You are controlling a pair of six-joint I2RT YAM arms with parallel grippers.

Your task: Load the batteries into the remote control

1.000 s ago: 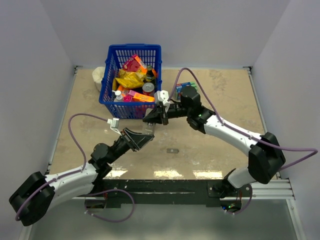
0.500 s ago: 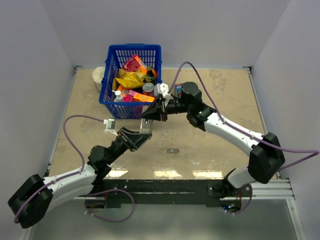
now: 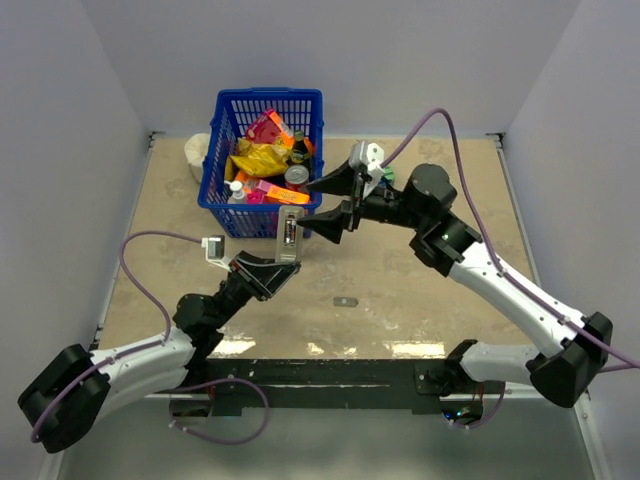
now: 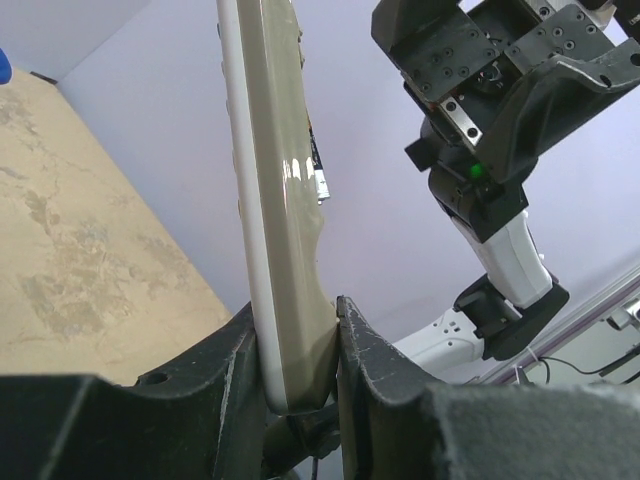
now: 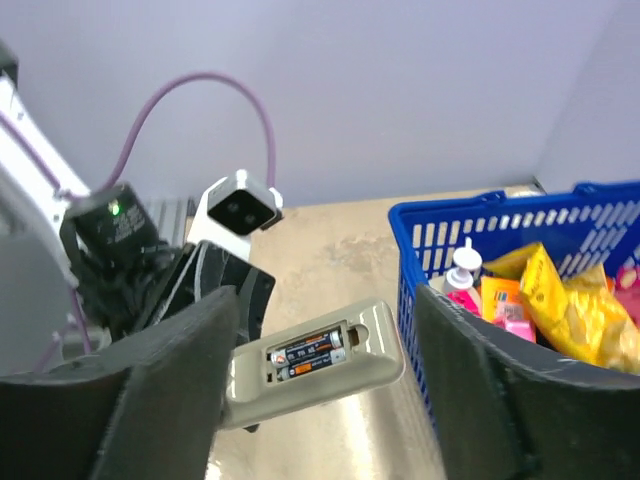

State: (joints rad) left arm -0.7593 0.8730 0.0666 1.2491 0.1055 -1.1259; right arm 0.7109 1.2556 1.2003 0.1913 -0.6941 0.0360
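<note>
Grips the lower end of the remote control [image 4: 275, 200] between the fingers of the left tool [image 3: 285, 262], pinched narrow on it, at about 8 o'clock from the middle of the counter [image 3: 420, 310]. Holds it clear of the counter, long axis toward 12 o'clock in the top view. Shows an open compartment on the back, two batteries [image 5: 310, 354] lying side by side inside, dark labels with orange bands facing out. Has a small dark piece [image 3: 346, 301] flat on the counter at 5 o'clock from the remote control, apart from it. Spreads the right tool [image 3: 330, 205] wide at 2 o'clock, just beside the upper end; touching or not, cannot tell. Farther off, at 12 o'clock, carries a blue basket [image 3: 268, 93] full of bright packets.
</note>
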